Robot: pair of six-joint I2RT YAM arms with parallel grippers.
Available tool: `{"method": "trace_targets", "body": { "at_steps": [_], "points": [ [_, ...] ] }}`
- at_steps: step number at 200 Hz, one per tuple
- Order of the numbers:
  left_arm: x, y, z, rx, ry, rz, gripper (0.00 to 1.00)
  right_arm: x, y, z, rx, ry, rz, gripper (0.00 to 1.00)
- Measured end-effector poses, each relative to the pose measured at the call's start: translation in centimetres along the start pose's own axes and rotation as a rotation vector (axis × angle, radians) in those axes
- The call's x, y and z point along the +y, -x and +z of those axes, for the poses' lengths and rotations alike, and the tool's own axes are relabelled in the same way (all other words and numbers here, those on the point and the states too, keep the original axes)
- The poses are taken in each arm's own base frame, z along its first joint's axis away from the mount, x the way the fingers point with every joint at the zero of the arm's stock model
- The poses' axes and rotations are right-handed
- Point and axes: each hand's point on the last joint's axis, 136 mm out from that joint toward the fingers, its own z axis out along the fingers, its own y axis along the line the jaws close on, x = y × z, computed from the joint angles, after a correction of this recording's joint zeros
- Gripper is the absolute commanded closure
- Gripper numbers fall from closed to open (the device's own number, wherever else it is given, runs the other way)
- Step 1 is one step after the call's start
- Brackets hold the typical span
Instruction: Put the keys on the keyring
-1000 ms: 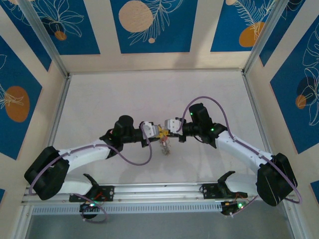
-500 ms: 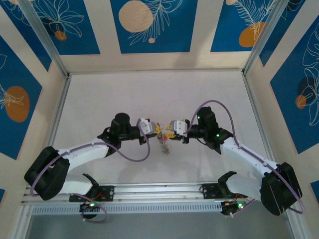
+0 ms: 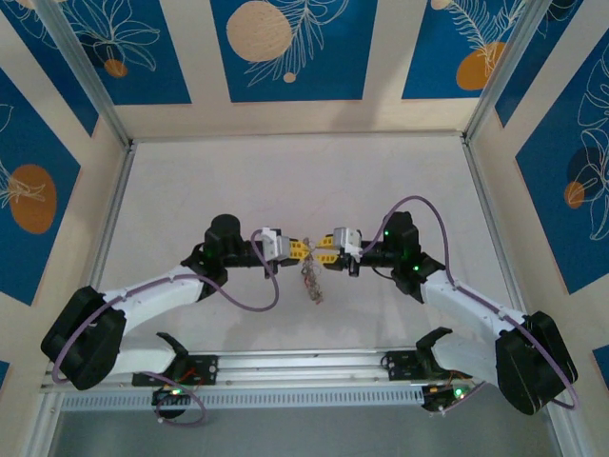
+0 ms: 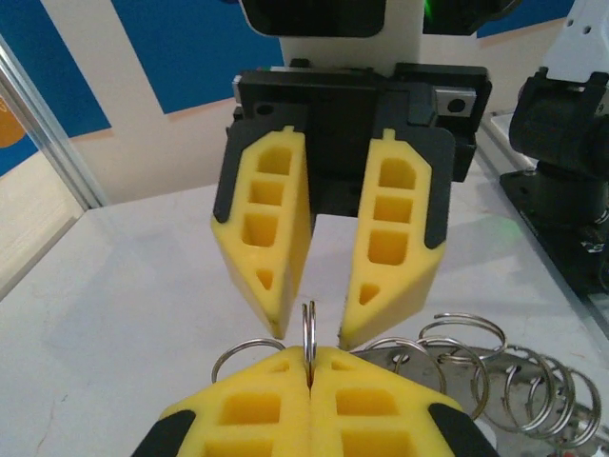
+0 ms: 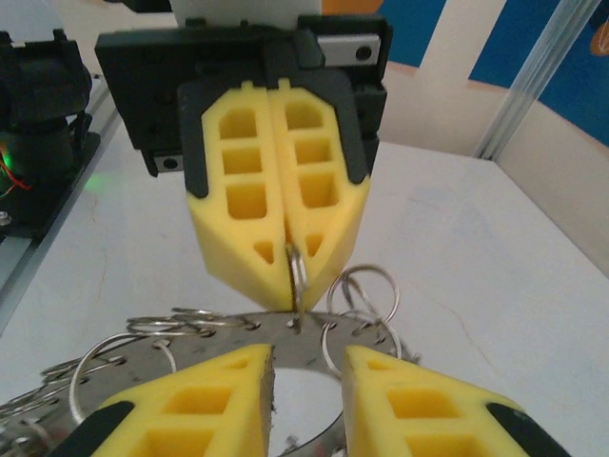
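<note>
A: Yellow foam fingers (image 4: pixel 262 405) of the left gripper (image 4: pixel 309 357) are pressed together on a thin wire loop (image 4: pixel 308 326); the right gripper (image 5: pixel 304 360) has its fingers (image 5: pixel 205 400) apart, facing them.
B: And the keyring (image 5: pixel 276 331)?
A: Grey, flat, just beneath both grippers, strung with more loops (image 5: pixel 366 288), well above the white surface (image 4: pixel 133 314).
B: The danger?
A: That loop is pinched by its edge alone — the right fingers closing off-centre could twist it free.

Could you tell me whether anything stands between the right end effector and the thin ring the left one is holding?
Nothing visible does. The open right end effector faces the thin ring pinched in the left end effector, with clear space between them.
</note>
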Motion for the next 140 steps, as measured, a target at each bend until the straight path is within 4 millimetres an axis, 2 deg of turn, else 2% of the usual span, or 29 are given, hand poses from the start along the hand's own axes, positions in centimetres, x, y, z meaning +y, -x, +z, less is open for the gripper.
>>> {"method": "trace_targets", "body": {
  "at_steps": [38,74,104,129,140],
  "points": [
    [-0.3,0.2,0.0,-0.012,-0.016,-0.014,1.00,0.2,1.4,0.1,-0.051,0.017,-0.012,0.77],
    [-0.2,0.7,0.0,-0.027,-0.016,-0.014,1.00,0.6,1.6,0.5,-0.063,0.032,-0.015,0.79],
    [-0.1,0.8,-0.1,-0.030,-0.013,-0.021,1.00,0.6,1.3,0.7,-0.062,0.042,-0.005,0.94],
    [-0.1,0.8,-0.2,-0.032,-0.011,-0.023,1.00,0.6,1.3,0.8,-0.065,0.041,-0.006,1.00],
    [-0.1,0.8,-0.2,-0.031,-0.011,-0.025,0.86,0.7,1.3,0.8,-0.065,0.043,-0.007,1.00]
  ]
}}
